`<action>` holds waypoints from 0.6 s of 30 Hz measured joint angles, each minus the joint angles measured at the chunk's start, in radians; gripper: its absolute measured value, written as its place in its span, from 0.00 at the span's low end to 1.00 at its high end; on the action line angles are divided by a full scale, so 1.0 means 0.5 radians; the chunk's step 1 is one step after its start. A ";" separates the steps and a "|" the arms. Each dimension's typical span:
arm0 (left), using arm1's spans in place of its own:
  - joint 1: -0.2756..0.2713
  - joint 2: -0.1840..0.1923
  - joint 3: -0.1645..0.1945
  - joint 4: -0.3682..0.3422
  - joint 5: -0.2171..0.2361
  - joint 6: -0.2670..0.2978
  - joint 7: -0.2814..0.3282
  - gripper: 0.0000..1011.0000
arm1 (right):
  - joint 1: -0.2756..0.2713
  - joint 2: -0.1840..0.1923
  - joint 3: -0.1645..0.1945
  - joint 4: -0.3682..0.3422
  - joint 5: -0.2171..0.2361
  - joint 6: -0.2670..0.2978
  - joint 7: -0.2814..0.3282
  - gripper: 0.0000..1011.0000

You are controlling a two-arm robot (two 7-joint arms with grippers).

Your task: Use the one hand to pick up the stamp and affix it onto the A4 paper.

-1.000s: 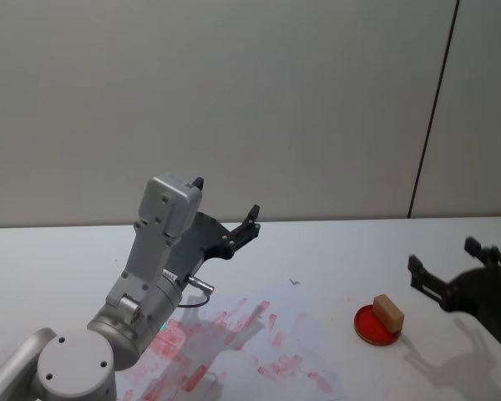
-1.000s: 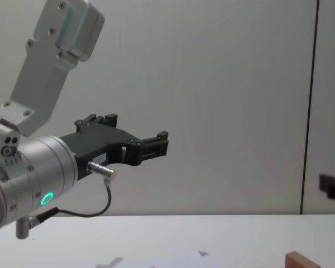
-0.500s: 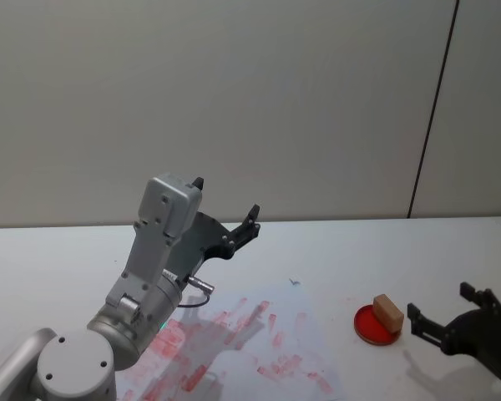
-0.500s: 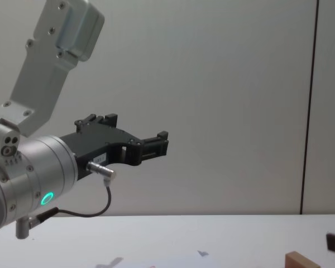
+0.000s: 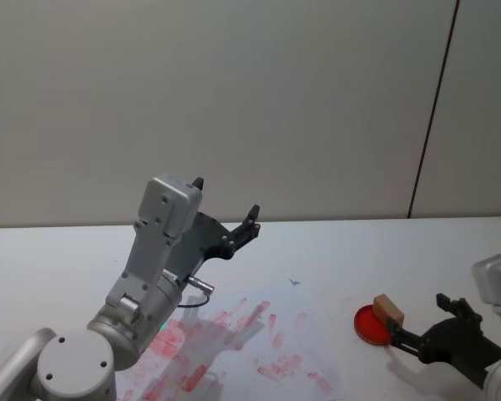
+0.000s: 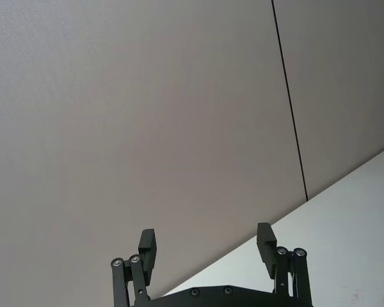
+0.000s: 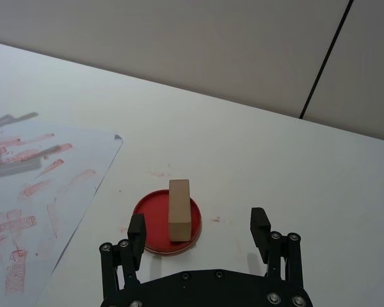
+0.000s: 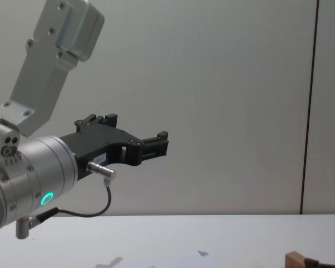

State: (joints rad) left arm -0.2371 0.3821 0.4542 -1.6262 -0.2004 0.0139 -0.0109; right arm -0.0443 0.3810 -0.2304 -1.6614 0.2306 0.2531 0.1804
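Pale grey wall (image 5: 234,100) with one dark vertical seam (image 5: 434,109) stands behind a white table (image 5: 359,251).

The left arm (image 8: 39,184), a thick silver cylinder with a green glowing ring, is bent up above the table's left part. Its left gripper (image 6: 205,235) points up and away at the wall, well above the surface, with its two black fingers spread wide and nothing between them. A small white label (image 8: 99,159) on the gripper's black body is too small to read.

The A4 paper (image 5: 259,342) lies flat in front of the robot, covered with smeared red stamp prints; none of them can be read as letters.

The right gripper (image 5: 417,319) reaches in low from the right on its pale-grey arm (image 5: 497,280), close over the table and aimed at a round red ink dish (image 7: 155,204). Its fingers are held well apart, empty.

The dish sits just to the right of the paper's edge. The stamp (image 7: 179,208), a light-brown wooden block, rests in the dish, in line with the gap of the right gripper's spread fingers and untouched by either.
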 joint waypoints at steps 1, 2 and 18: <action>0.000 0.000 0.000 0.000 0.000 0.000 0.000 0.99 | 0.008 -0.004 -0.003 0.008 -0.009 0.001 0.003 0.99; 0.000 0.000 0.000 0.000 0.000 0.000 0.000 0.99 | 0.025 -0.021 -0.013 0.035 -0.031 0.001 0.009 0.99; 0.000 0.000 0.000 0.000 0.000 0.000 0.000 0.99 | 0.188 -0.158 -0.090 0.268 -0.190 -0.032 0.054 0.99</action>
State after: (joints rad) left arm -0.2371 0.3821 0.4542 -1.6262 -0.2004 0.0139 -0.0109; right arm 0.0498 0.3022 -0.2753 -1.5275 0.1357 0.2372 0.2074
